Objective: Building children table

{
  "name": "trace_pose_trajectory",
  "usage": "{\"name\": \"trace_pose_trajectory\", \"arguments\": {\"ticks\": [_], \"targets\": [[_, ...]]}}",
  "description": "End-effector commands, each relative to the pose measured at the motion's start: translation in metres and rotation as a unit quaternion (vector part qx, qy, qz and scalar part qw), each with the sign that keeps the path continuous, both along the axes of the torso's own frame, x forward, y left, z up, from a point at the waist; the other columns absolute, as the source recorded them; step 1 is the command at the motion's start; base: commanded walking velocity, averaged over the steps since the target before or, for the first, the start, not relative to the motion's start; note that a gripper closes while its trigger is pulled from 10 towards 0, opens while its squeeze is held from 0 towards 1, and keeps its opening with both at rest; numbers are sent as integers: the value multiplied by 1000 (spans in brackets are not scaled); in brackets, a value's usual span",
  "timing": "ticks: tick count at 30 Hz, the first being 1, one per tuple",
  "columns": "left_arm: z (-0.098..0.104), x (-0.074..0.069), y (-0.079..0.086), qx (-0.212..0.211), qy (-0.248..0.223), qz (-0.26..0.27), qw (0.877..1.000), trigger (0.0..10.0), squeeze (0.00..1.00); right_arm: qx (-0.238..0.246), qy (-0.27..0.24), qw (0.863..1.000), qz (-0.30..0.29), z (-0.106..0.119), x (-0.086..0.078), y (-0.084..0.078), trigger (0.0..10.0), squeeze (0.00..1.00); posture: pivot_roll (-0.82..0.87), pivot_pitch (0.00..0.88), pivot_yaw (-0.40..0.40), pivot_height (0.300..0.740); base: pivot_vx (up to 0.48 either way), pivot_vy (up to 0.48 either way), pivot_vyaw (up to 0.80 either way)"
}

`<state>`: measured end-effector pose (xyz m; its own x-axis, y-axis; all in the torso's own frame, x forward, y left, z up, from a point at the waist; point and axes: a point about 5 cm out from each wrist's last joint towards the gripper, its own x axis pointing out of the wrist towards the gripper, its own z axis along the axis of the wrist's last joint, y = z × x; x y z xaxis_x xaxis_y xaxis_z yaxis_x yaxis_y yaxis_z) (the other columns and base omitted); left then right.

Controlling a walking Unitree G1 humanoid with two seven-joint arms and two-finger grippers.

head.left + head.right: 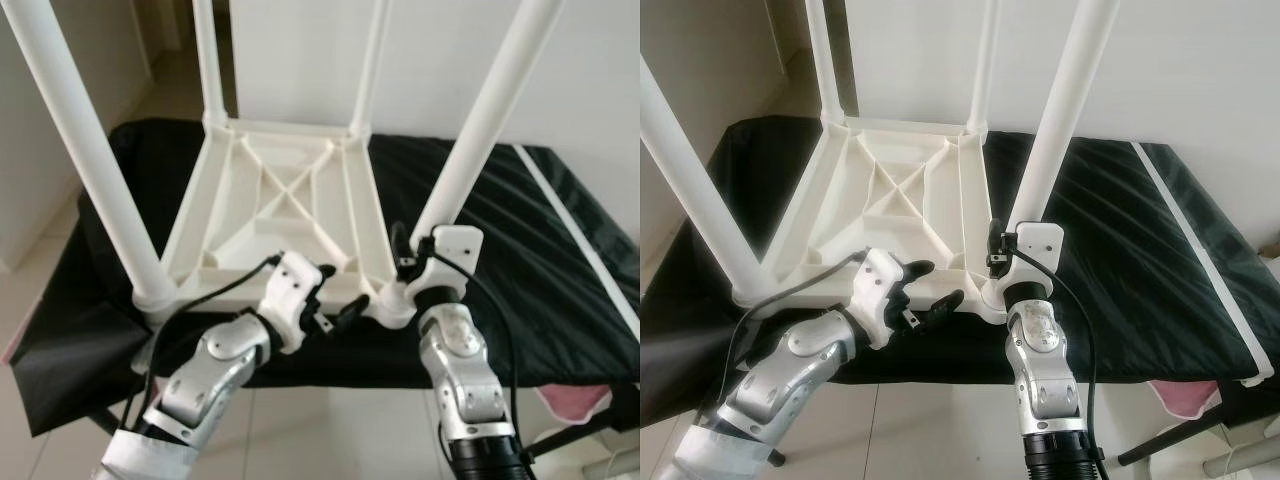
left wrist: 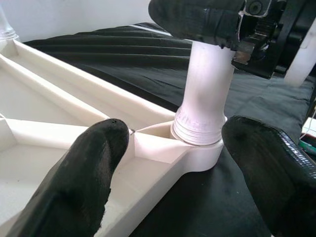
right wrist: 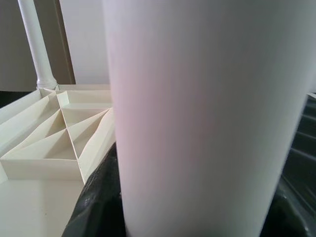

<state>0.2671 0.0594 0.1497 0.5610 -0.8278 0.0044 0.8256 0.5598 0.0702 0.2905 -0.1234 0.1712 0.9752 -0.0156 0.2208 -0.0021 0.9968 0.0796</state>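
Lying upside down on a counter draped in black cloth (image 1: 540, 250), the white plastic children's table top (image 1: 280, 215) shows its ribbed underside, with a crossed brace in the middle and four white tubular legs standing up from its corners. Its near edge sits along the counter's front edge, and the far edge points toward the white wall.

At the near right corner of the top, the right tool (image 1: 1002, 262) is up against the base of the near right leg (image 1: 480, 130), just above the round socket where that leg meets the top. Its wrist camera looks straight at the leg from very close, and the fingers show there, one on each side of the leg.

The left tool (image 1: 930, 288) hovers at the front edge of the top, just beside the same corner. Its two black fingers (image 2: 79, 182) are spread wide, holding nothing, and point toward the socket (image 2: 197, 148).

A pale strip (image 1: 1190, 230) runs across the cloth toward the counter's right edge.
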Motion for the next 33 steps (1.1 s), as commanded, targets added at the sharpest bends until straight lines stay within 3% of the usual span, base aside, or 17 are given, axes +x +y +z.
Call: {"name": "trace_pose_trajectory", "arguments": {"ticks": [1,8,13,17,20,22,24,27,31,33], "targets": [[0,-8,-5,6,-1,-62,998,10000,0,7,-1,1000,-8,3,0,-1,10000,0,14,0,-73,740,0,0,0],[-3,-9,-3,9,3,-60,998,10000,0,13,4,1000,-7,4,0,0,10000,0,17,0,-77,740,0,0,0],[-5,-11,-1,12,7,-58,998,10000,0,77,30,997,1,-1,1,0,10000,0,19,0,-76,740,0,0,0],[-5,-12,-1,5,13,-60,998,10000,0,101,41,994,3,-3,2,0,10000,0,20,0,-76,740,0,0,0],[-10,-24,3,-36,75,-97,992,10000,0,199,70,977,19,-10,3,0,10000,0,20,0,-74,740,0,0,0],[-15,-32,7,-42,106,-122,986,10000,0,236,79,968,24,-12,4,0,10000,0,18,0,-75,740,0,0,0],[-16,-35,9,-43,115,-130,984,10000,0,247,81,965,24,-13,4,-1,10000,0,18,0,-75,740,0,0,0],[-19,-37,18,-31,120,-133,983,10000,0,309,96,946,24,-17,5,-5,10000,0,26,0,-76,740,0,0,0],[-22,-38,25,-18,121,-126,984,10000,0,334,101,937,28,-20,6,-7,10000,0,27,0,-74,740,0,0,0],[-25,-29,35,-6,120,-85,989,10000,0,366,106,924,34,-22,6,-9,10000,0,30,0,-72,740,0,0,0]]}}
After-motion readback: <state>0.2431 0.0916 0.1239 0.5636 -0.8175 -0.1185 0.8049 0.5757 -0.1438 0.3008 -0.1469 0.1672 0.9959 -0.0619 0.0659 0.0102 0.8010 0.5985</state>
